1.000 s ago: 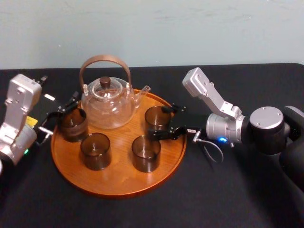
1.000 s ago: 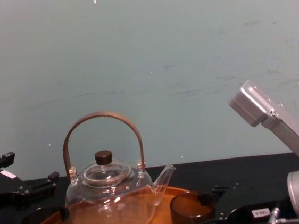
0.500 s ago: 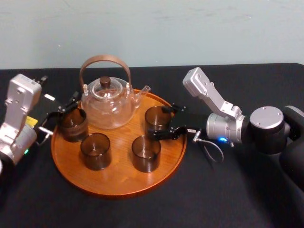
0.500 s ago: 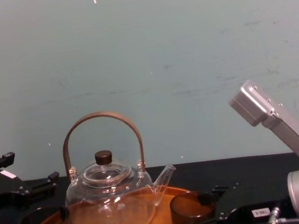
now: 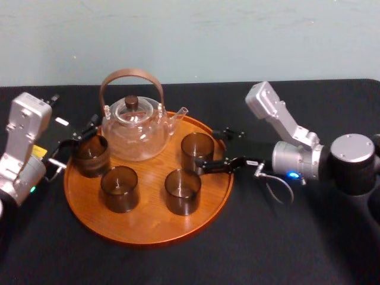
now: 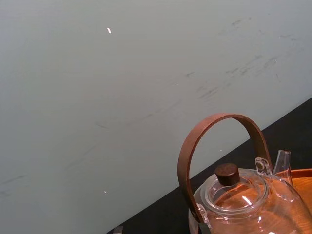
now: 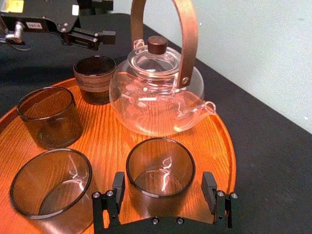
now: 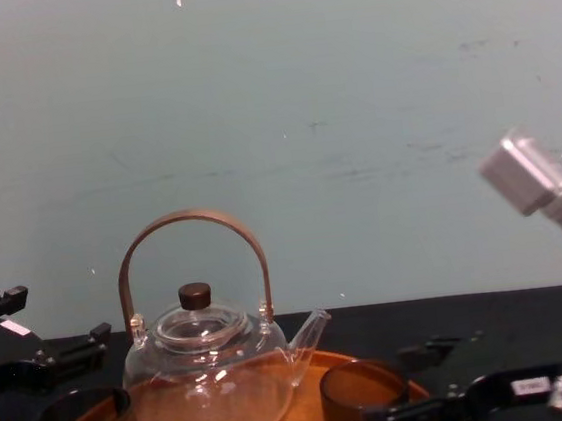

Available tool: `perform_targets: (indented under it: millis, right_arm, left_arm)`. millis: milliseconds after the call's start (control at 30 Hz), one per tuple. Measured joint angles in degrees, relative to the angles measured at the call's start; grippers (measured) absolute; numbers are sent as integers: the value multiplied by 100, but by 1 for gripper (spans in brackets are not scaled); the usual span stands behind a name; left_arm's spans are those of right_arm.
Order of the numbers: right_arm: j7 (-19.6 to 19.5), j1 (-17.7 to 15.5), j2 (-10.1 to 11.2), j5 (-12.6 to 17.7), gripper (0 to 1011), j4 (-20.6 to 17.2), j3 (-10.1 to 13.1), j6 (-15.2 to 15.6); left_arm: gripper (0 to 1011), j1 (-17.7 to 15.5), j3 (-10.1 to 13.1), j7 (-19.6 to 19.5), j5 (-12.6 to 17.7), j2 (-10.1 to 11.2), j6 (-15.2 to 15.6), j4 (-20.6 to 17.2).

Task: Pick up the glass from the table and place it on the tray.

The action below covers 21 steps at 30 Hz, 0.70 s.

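Glassware is gathered on a large round orange-brown wooden tray (image 5: pixel 148 224) with a low raised rim, which is set on the black-cloth-covered bench (image 5: pixel 285 249) in the middle of the head view. At the upper left of the tray, a clear glass teapot (image 5: pixel 133 135) with a brown hooped handle and a dark lid knob is stood upright.

The smoky brown cylindrical glass (image 5: pixel 197 151) of the task is found upright on the tray, right of centre in the head view and just below and right of the teapot's spout. It is flanked by the right gripper (image 5: pixel 206 150), which is reached in from the right of the frame. Its black jaws are spread wide, one on each side of the glass. In the right wrist view a clear gap is seen between each jaw and the glass wall, so nothing is gripped.

A second smoky glass (image 5: pixel 120 189) and a third smoky glass (image 5: pixel 182 191) are stood side by side on the lower half of the tray, apart from one another. A darker glass with a ribbed band (image 5: pixel 92 155) is placed at the tray's left edge, just beside the teapot.

The left gripper (image 5: pixel 85 133) is held at the left of the frame, close by this darker glass. Its jaws are seen parted in the right wrist view, with nothing between them. A pale green-grey wall (image 8: pixel 272 121) is seen behind the bench.
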Motion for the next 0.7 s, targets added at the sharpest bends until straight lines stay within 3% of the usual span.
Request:
perform_targets:
  millis: [500,533,567,633,667,700]
  right_arm:
    - [155,-734,908,557,1003,-1148,424,-154]
    - [276,-963,1197,771,1002,-1432,564,-349]
    - [275,-961,1195,770,1002,-1430,563,-348]
    - [-42,-1210,1301,865,1002,-1646,766,-380]
    - [-515,-1461,1301,929,1002,-1818,990,-378]
    - [-723,-1555,1286,944,1002,-1878,1083,-377]
  left_arm:
    - [1001,0,0,0,0,0,0,0]
    - [1001,0,1,1,0,0,0,0]
    - [1001,0,0,1,0,0,0,0]
    - [1001,0,0,1,0,1,0,1]
    - [1001,0,0,1,0,0,0,0]
    - [1001,0,0,1,0,1,0,0]
